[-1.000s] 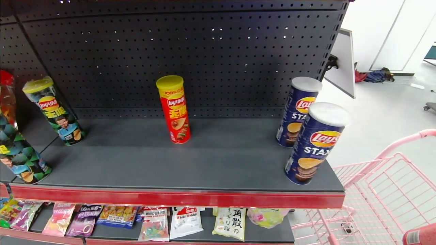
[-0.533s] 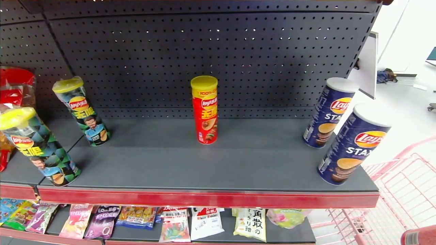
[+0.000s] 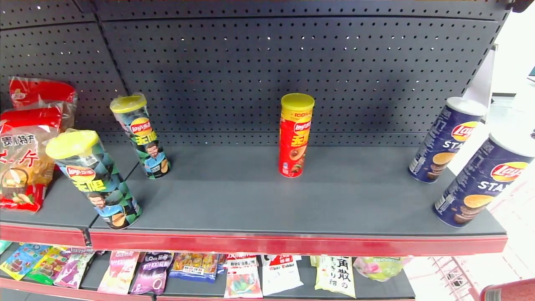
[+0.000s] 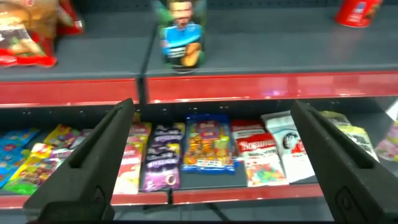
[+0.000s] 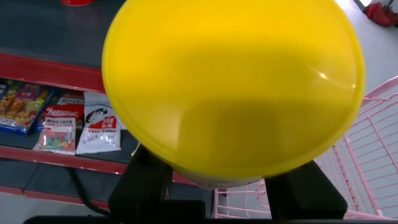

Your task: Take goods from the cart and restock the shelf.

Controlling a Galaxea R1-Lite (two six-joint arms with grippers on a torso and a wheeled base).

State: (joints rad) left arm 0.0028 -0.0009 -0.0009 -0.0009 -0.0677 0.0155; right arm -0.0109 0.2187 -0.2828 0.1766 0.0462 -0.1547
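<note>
My right gripper (image 5: 217, 190) is shut on a chip can with a yellow lid (image 5: 233, 81); its black fingers (image 5: 146, 183) clamp the can's body below the lid. The can's red body (image 3: 508, 290) pokes into the head view's bottom right corner, below the shelf board (image 3: 250, 200). On that board stand a red can (image 3: 295, 136), two blue cans (image 3: 447, 140) (image 3: 480, 179) at the right end and two green-patterned cans (image 3: 142, 136) (image 3: 96, 179) at the left. My left gripper (image 4: 212, 106) is open and holds nothing, level with the shelf's red front lip (image 4: 261, 87).
Red snack bags (image 3: 25, 154) lie on the neighbouring board at far left. A lower shelf holds a row of candy and snack packets (image 3: 234, 274). The pink wire cart (image 5: 373, 155) stands to the right of the shelf. Bare board stretches on both sides of the red can.
The head camera has swung left: the whole shelf has slid right in the picture, the red snack bags have come into view and the cart has nearly left it. The cans themselves stand unmoved.
</note>
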